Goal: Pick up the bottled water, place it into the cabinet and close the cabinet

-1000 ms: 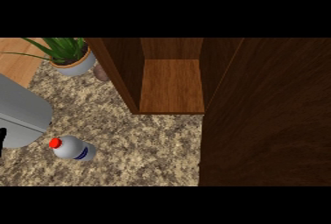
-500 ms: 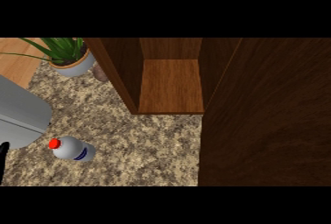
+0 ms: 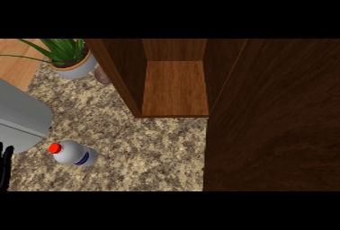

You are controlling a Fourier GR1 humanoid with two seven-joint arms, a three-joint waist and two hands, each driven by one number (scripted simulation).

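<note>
One bottled water (image 3: 74, 154) stands untouched on the counter (image 3: 146, 152), at seven o'clock from the open cabinet (image 3: 176, 87). Every step remains: grasping, placing, closing. Left hand (image 3: 5, 166) shows at nine o'clock of it; I cannot tell its state. Right hand is unseen.

We can read no text, brand, number or sign anywhere in this view. The bottle (image 3: 74, 154) standing on the tabletop (image 3: 153, 148) carries a blue band round its white body, but we can make out no letters on it; whether it is printed at all we cannot tell. The cabinet (image 3: 176, 87) and its door (image 3: 275, 117) show only plain wood grain, with no marks we can read.
</note>
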